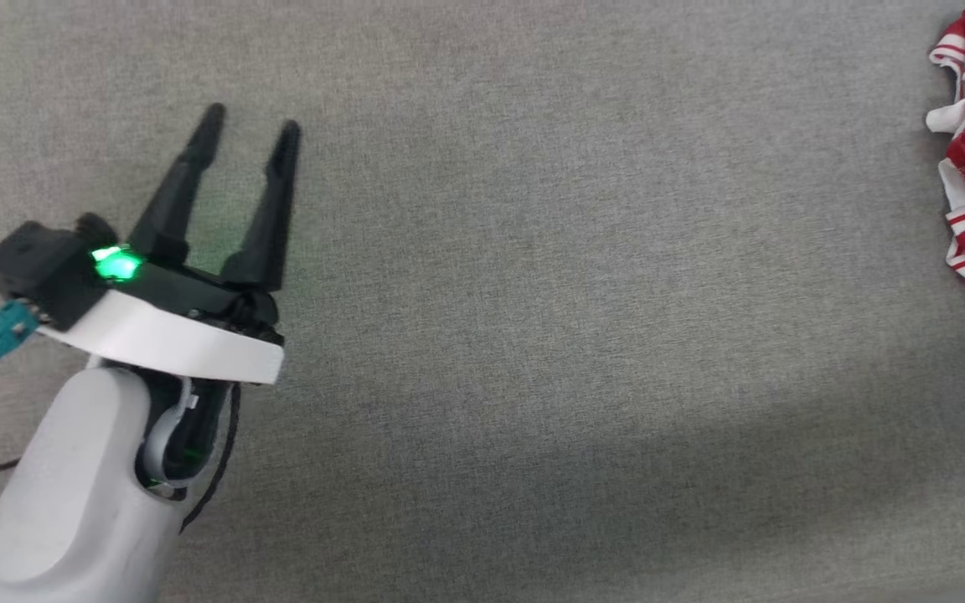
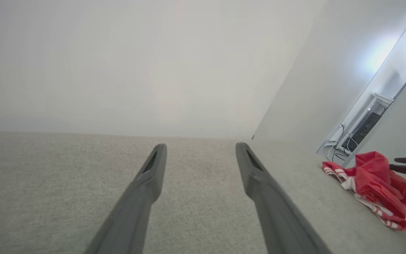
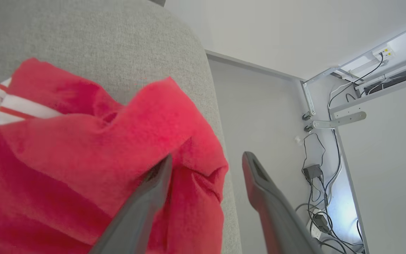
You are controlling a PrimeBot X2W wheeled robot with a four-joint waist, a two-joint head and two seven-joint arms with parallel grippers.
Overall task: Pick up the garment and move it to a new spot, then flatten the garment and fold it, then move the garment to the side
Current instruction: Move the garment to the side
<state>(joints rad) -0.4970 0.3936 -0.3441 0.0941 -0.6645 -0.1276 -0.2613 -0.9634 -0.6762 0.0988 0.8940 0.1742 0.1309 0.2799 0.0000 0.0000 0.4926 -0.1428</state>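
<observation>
Fingers of right claw (image 3: pixel 207 157) apart, nothing gripped; one lies over garment (image 3: pixel 83 148), the other hangs past desk (image 3: pixel 83 35) edge. Risk: garment sits at the brink beneath the claw, so a sideways nudge may slide it off. Garment bunched, red folds uppermost, striped white trim beyond the fingertips. Left claw (image 1: pixel 251 117) spread, empty, well apart from it.
</observation>
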